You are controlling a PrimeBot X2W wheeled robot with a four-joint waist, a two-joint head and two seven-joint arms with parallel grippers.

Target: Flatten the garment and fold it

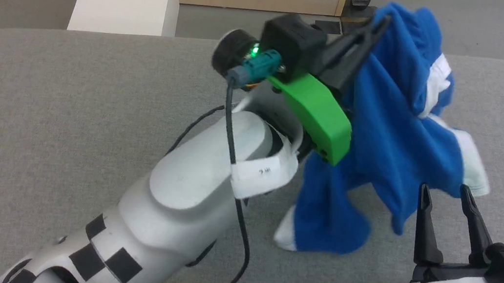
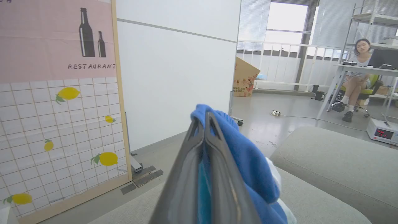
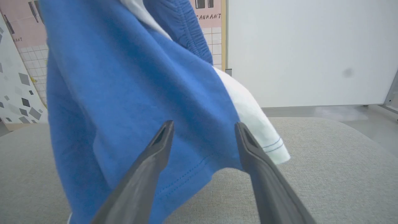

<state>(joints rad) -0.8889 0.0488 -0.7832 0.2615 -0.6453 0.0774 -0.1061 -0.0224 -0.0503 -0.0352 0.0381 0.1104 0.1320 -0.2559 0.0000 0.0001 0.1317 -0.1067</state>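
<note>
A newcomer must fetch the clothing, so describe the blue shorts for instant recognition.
Find the wide grey padded table. Over its far right part hang the royal-blue shorts, pinched at their top by the left claw, lower end hanging free above the table. Their bright colour, white side stripe and gathered waistband mark them out from the plain grey surface.

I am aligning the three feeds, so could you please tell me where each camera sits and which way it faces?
Head view: on the head, looking forward and down at the grey table; shows the left arm, the left gripper shut on the garment, and the right gripper open.
Left wrist view: on the left wrist, looking along its closed fingers towards a restaurant panel and a seated person.
Right wrist view: on the right wrist, looking between its spread fingers at the hanging garment.
Shared: all views show the garment.
</note>
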